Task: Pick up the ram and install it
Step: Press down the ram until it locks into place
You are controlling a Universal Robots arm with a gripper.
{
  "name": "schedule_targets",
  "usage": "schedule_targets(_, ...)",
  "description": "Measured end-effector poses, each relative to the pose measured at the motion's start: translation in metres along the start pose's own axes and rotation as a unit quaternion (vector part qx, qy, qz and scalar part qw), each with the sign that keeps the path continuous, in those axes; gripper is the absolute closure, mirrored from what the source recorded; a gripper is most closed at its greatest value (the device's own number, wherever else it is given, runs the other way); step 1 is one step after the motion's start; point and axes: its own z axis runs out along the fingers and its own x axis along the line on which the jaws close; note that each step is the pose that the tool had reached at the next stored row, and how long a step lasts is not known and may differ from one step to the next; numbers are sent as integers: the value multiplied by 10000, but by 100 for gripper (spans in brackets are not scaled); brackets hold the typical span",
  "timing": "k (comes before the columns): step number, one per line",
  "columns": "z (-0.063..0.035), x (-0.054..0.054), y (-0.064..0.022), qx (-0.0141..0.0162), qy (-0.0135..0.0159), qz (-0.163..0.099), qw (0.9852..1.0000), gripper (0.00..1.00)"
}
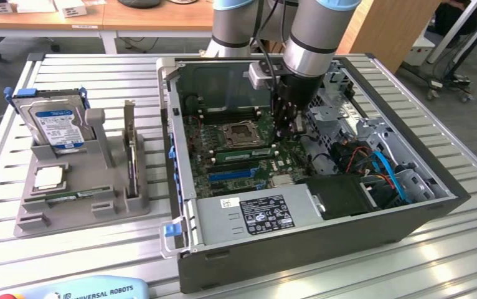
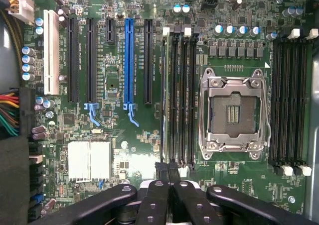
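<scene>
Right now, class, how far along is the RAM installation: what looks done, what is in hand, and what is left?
Done: the ram appears to stand in a memory slot beside the CPU socket. In hand: the gripper is shut with nothing visibly held, its tips at the end of that bank of slots. Left: whether the stick is pressed fully home and latched cannot be told.

The arm [image 1: 313, 37] was cut off above the case [image 1: 305, 249]. Its body did not hide the gripper's [image 1: 287, 134] tips. Beside the case, the drive's [image 1: 54, 124] label was unreadable.
</scene>
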Motion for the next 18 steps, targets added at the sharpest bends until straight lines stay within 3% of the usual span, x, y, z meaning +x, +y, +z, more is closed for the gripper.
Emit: schedule_targets(18, 109, 2, -11, 0, 0, 0, 10000, 90)
